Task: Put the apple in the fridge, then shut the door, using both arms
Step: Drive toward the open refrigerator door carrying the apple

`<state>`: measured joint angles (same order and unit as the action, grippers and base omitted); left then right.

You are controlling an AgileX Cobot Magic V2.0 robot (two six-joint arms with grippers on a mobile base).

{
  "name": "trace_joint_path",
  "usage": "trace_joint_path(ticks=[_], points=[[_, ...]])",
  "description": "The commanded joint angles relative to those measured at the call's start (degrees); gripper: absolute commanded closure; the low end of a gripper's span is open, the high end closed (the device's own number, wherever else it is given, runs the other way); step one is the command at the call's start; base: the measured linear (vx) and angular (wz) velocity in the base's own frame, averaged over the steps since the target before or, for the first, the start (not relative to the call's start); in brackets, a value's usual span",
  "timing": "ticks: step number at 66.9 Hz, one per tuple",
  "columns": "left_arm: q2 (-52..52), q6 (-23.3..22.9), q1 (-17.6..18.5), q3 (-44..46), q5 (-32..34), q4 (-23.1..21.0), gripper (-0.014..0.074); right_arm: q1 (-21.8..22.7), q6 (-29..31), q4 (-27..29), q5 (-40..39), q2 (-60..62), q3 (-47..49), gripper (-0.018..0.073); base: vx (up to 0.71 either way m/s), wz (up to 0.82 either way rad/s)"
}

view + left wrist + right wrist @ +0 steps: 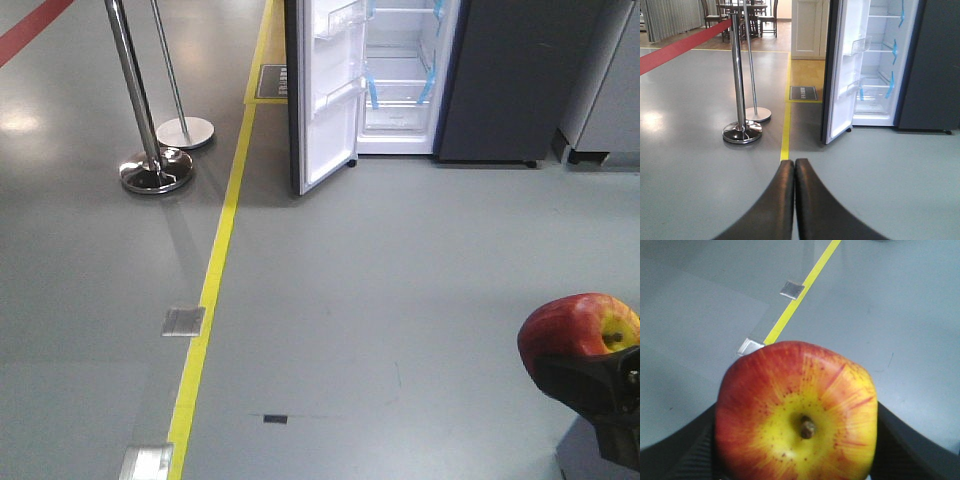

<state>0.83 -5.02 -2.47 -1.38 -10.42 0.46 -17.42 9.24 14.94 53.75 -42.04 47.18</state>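
Observation:
The red apple (797,415) with its yellow stem patch fills the right wrist view, clamped between my right gripper's black fingers (675,452). In the front view the apple (575,335) sits low at the right on my right gripper (600,385). The fridge (500,80) stands far ahead, its white interior (400,80) with blue tape strips showing. The door (325,90) hangs open to the left, white lining and clear bins facing in. In the left wrist view my left gripper (794,165) is shut and empty, its fingertips touching, well short of the fridge (880,65) and door (842,75).
Two chrome stanchion posts (150,150) stand left of a yellow floor line (215,270). Small metal floor plates (184,320) lie on that line. A grey cabinet (610,90) stands right of the fridge. Chairs and a red barrier belt (680,47) are far left.

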Motion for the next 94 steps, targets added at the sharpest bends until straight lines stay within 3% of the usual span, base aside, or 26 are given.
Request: trace_joint_path(ticks=[1, 94], points=[[0.0, -0.4, 0.1, -1.0, 4.2, -0.5, 0.0603, 0.0, 0.2, 0.7, -3.6, 0.2, 1.4, 0.0384, 0.42, 0.06], [0.0, -0.4, 0.1, -1.0, 4.2, -0.5, 0.0603, 0.0, 0.2, 0.7, -3.6, 0.2, 1.4, 0.0384, 0.39, -0.02]])
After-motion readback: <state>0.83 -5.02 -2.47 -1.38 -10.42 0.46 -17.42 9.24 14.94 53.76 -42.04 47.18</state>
